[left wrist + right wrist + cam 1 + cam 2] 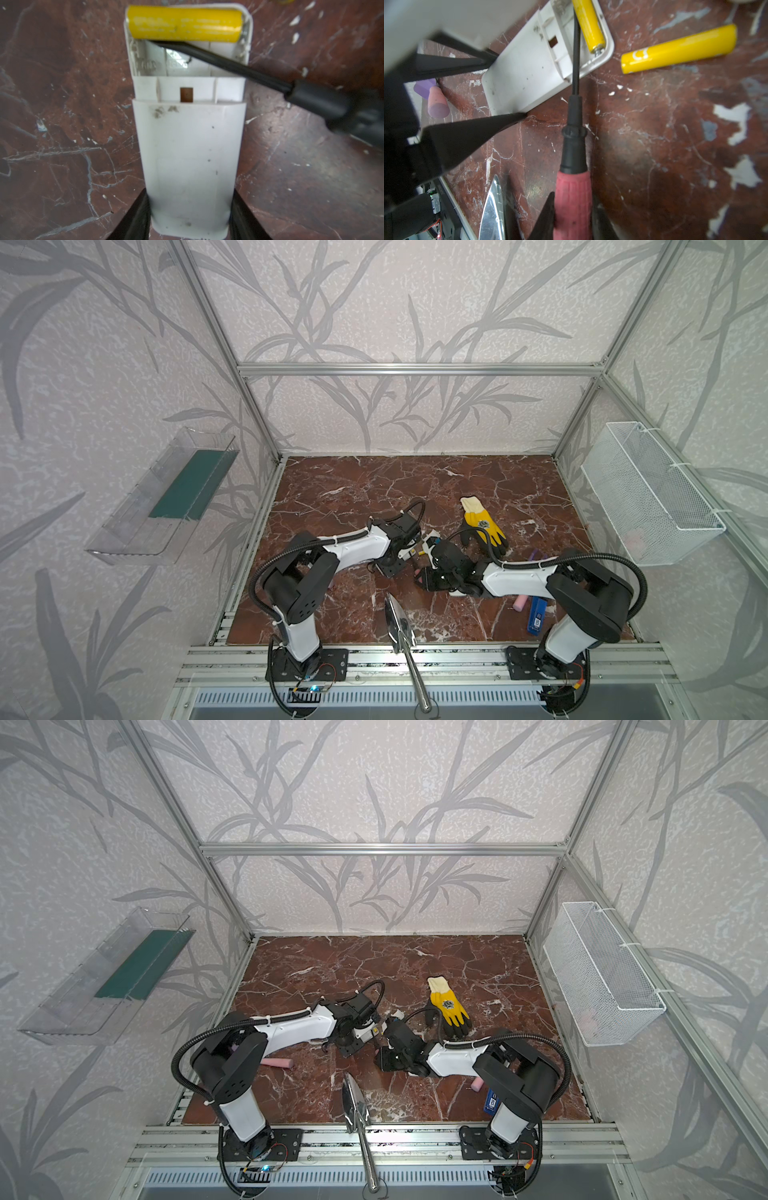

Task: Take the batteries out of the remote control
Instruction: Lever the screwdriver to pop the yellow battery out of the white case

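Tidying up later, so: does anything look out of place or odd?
A yellow battery lies loose on the table beside the open remote; its twin sits in the bay, screwdriver tip against it.

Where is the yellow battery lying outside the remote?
In the right wrist view the loose battery lies on the table, beside the open end of the remote.

Both arms (353, 549) reaching inward, left tool (190, 193) clamping remote (187, 145), right tool (573, 207) gripping screwdriver (574, 145)
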Robot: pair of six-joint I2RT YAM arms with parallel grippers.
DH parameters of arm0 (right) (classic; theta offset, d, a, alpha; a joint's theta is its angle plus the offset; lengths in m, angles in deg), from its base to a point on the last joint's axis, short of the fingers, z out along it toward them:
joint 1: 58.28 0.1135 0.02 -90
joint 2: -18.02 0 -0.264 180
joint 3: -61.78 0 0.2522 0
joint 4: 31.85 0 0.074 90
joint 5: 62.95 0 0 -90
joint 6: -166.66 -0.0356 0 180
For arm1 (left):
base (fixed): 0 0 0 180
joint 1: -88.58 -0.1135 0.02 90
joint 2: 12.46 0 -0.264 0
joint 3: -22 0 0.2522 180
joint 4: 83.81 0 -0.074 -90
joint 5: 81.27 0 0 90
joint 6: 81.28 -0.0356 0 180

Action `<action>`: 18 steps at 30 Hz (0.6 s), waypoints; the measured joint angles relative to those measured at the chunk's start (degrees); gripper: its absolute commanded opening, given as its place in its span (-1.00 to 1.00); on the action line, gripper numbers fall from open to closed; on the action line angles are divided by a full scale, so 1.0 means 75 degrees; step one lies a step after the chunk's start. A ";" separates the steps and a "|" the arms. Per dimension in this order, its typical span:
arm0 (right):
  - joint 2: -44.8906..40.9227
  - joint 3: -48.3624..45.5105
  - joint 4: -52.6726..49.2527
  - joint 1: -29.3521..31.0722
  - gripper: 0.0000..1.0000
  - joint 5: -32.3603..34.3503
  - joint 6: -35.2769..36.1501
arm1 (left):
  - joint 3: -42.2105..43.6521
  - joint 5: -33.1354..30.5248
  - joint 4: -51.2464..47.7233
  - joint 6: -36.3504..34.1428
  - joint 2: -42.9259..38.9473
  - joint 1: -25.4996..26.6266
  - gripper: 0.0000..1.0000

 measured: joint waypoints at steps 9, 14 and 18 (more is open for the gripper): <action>-0.0052 -0.0347 0.0653 0.0052 -1.00 0.0149 -0.0236 | -0.0055 0.0154 -0.0070 -0.0003 0.0023 -0.0070 -0.51; -0.0015 -0.0344 0.0743 0.0087 -1.00 0.0224 -0.0344 | -0.0087 0.0152 -0.0087 0.0000 0.0041 -0.0073 -0.51; 0.0006 -0.0338 0.0781 0.0093 -1.00 0.0227 -0.0367 | -0.0087 0.0140 -0.0090 0.0003 0.0044 -0.0079 -0.51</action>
